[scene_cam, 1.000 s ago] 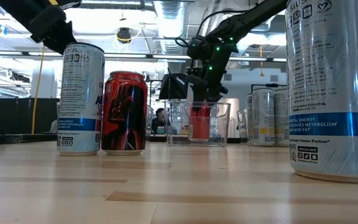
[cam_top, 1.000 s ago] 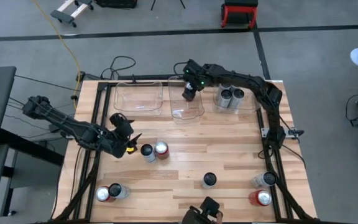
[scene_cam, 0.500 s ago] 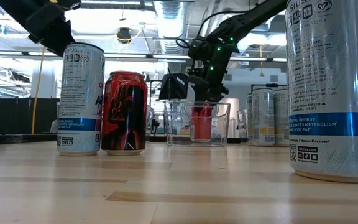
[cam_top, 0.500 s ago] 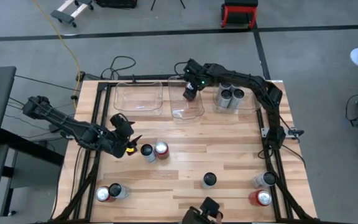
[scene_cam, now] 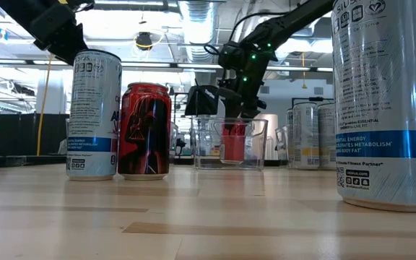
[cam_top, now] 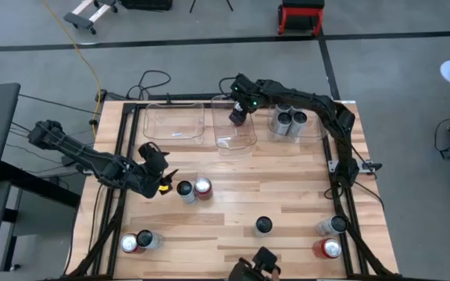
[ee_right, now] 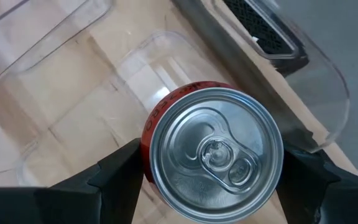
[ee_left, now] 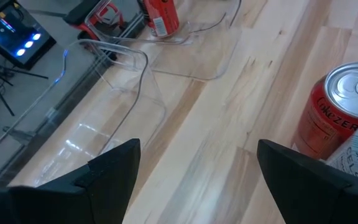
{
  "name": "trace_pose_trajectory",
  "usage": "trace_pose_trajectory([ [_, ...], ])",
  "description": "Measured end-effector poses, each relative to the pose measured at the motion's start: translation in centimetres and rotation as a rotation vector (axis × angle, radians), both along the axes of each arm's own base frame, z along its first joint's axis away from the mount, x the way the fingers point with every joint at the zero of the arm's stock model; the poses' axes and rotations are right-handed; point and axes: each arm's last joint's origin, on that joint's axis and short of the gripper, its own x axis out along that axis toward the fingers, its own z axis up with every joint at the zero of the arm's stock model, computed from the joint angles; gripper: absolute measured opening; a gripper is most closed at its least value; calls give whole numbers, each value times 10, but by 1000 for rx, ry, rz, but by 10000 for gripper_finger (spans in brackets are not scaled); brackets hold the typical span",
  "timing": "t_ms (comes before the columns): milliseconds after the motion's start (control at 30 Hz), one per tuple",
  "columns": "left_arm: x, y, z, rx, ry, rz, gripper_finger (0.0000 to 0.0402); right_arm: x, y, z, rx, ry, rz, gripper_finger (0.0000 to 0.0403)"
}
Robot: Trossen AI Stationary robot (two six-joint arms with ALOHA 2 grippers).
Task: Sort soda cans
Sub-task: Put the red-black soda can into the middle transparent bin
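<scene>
Wooden desk (cam_top: pixel 233 207) seen from above, with three clear plastic bins along its far edge. The right gripper (cam_top: pixel 238 115) is positioned over the middle bin (cam_top: pixel 237 140); its jaws are closed on a red can (ee_right: pixel 213 149), held upright from above just inside the bin walls, as the low view shows (scene_cam: pixel 232 141). Four silver cans (cam_top: pixel 287 121) are seen standing in the right bin (cam_top: pixel 312 133); the left bin (cam_top: pixel 174 121) is shown beside the middle one. The left gripper (cam_top: pixel 165 178) is held low over the desk with its jaws spread apart, gripping nothing, just beside a silver can (cam_top: pixel 185 190) and a red can (cam_top: pixel 202 187) that stand touching each other. A dark-topped can (cam_top: pixel 263 225) is placed near the desk centre. One red-and-silver pair (cam_top: pixel 137 242) is seen at the near left corner, and a silver can (cam_top: pixel 332 225) and a red can (cam_top: pixel 327 248) at the near right.
</scene>
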Motion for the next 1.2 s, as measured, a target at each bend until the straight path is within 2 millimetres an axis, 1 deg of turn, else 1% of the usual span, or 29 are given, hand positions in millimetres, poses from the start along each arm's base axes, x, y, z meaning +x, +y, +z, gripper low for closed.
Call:
trace_pose_trajectory([
  [100,0,0,0,8,0,2,320,0,0,0,-5,2,-6,310],
  [167,0,0,0,9,0,2,320,0,0,0,-4,1,-11,320],
  [367,0,0,0,4,-3,7,320,-2,3,0,4,28,-28,386],
  [400,0,0,0,2,-4,9,320,-2,3,0,-3,32,-35,392],
  [567,0,0,0,1,-4,11,320,-2,2,1,-31,40,-36,389],
  [700,-1,0,0,-5,-9,18,320,3,5,2,-52,28,-5,394],
  [867,-3,1,-2,-12,-2,36,320,9,12,8,-85,-6,26,399],
  [1000,-5,2,-3,-23,6,60,320,9,17,21,-125,-36,49,400],
  [1200,-5,4,-4,-39,-2,83,320,-1,30,45,-150,-40,79,400],
])
